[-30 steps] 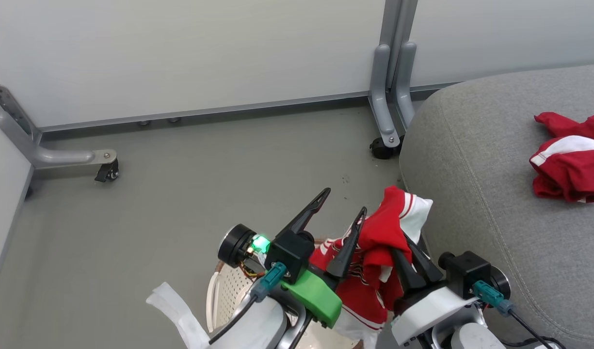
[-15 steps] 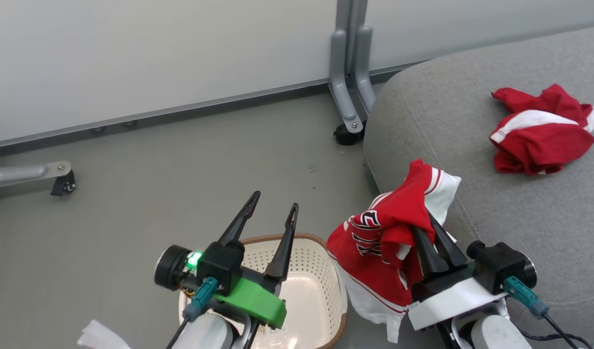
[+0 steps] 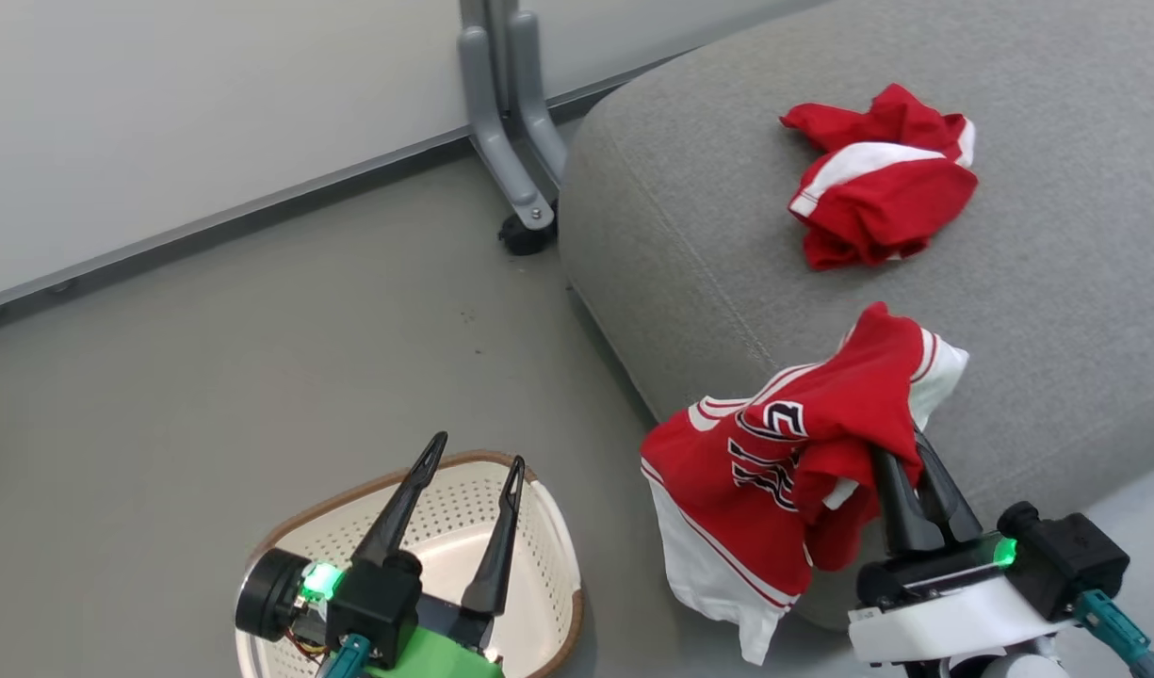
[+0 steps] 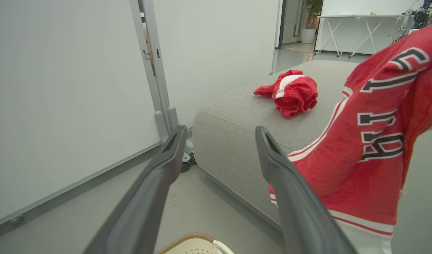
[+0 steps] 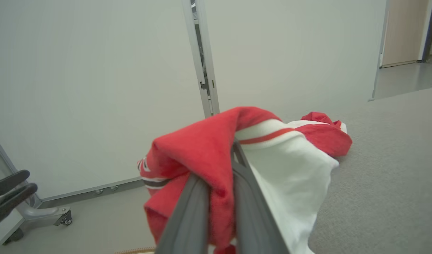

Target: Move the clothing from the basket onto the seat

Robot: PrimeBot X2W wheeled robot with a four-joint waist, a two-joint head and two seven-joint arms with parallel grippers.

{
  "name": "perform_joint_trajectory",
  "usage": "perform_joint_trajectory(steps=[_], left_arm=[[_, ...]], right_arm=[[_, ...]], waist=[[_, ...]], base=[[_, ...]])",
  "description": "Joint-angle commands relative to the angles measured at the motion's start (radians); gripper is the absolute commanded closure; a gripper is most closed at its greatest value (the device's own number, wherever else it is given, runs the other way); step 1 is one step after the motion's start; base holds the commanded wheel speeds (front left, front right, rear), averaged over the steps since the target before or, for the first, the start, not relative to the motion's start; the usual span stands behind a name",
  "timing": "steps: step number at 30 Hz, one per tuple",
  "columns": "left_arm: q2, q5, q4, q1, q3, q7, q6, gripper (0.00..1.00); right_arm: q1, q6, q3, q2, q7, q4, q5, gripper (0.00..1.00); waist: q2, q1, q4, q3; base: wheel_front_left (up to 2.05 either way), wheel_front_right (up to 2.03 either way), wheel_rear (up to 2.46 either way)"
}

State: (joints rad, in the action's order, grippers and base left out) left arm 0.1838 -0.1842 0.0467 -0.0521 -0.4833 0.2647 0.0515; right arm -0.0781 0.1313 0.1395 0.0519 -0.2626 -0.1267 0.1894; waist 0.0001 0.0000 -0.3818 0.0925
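1. The jersey [image 3: 784, 443], red with white trim and dark-and-white lettering, hangs from my right gripper [image 3: 916, 476]. It is bunched over the tips, and its white-edged hem droops lowest.
2. My right gripper's two fingers [image 5: 187, 218] are pressed almost together, pinching a fold of the jersey. In the right wrist view, red cloth is wedged in the narrow slot between them and white cloth spills off to one side.
3. The jersey is out of the basket [image 3: 550, 565] and sits at the near edge of the seat [image 3: 708, 245]. Part of it is over the grey cushion and part hangs past the rounded edge above the floor [image 3: 256, 330]. I cannot tell whether the cloth touches the upholstery.
4. The other garment [image 3: 883, 179], red with a broad white stripe, lies crumpled on top of the seat. It is farther in and well apart from the jersey.
5. The basket stands on the floor to the left of the seat, apart from it. Its brown rim and perforated cream wall face the camera.
6. My left gripper [image 3: 478, 452] hovers over the basket with its fingers spread wide and nothing between them.
7. Beyond that, a pale wall panel [image 3: 209, 94] runs along the floor. A grey post [image 3: 501, 113] comes down it to a foot with a dark caster [image 3: 522, 235], just beside the seat's far corner.
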Motion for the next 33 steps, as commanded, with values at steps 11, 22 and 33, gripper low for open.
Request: perform_joint_trajectory(steps=[11, 22, 33], left_arm=[[-0.008, 0.052, -0.016, 0.040, 0.058, -0.001, -0.034, 0.00], [0.037, 0.090, -0.048, -0.050, 0.074, -0.001, -0.092, 0.00], [0.100, 0.110, -0.080, -0.163, 0.090, -0.001, -0.124, 0.00]], right_arm=[[0.017, -0.001, -0.082, -0.001, -0.003, -0.044, 0.013, 1.00], [0.439, -0.001, -0.192, 0.063, -0.003, -0.017, 0.101, 1.00], [0.996, -0.001, -0.267, 0.268, -0.003, 0.282, 0.170, 1.00]], waist=[[-0.0001, 0.0000, -0.119, 0.071], [-0.0001, 0.0000, -0.036, 0.300], [-0.0001, 0.0000, 0.042, 0.546]], base=[[0.00, 0.00, 0.00], [0.00, 0.00, 0.00], [0.00, 0.00, 0.00]])
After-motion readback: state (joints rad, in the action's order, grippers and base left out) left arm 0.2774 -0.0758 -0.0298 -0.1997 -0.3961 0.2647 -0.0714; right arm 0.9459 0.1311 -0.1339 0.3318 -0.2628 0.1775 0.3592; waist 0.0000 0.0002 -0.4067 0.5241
